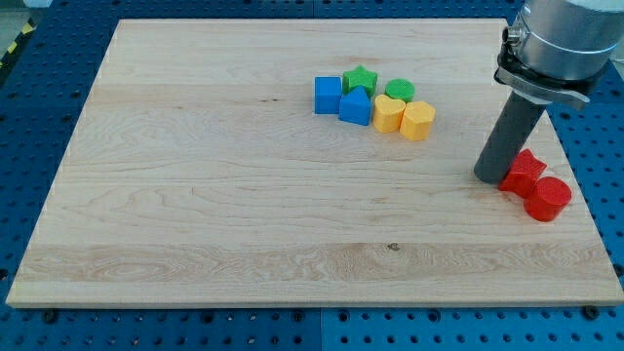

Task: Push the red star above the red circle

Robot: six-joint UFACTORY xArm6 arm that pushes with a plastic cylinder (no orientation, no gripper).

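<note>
At the wooden board's (195, 195) right edge, my tip (490, 177), grasping nothing, touches the glossy red star (525, 170), which sits pressed against the red circle (547, 198) below-right.

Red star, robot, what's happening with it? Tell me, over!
My tip touching the red star's left side. Red circle right beside it, lower right. Nothing blocking; other blocks clustered far off, upper middle. Over.

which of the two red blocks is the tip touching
The red star, the upper-left of the red pair. My tip sits against its left edge, while the red circle lies beyond it, toward the view's bottom right, away from the rod.
</note>
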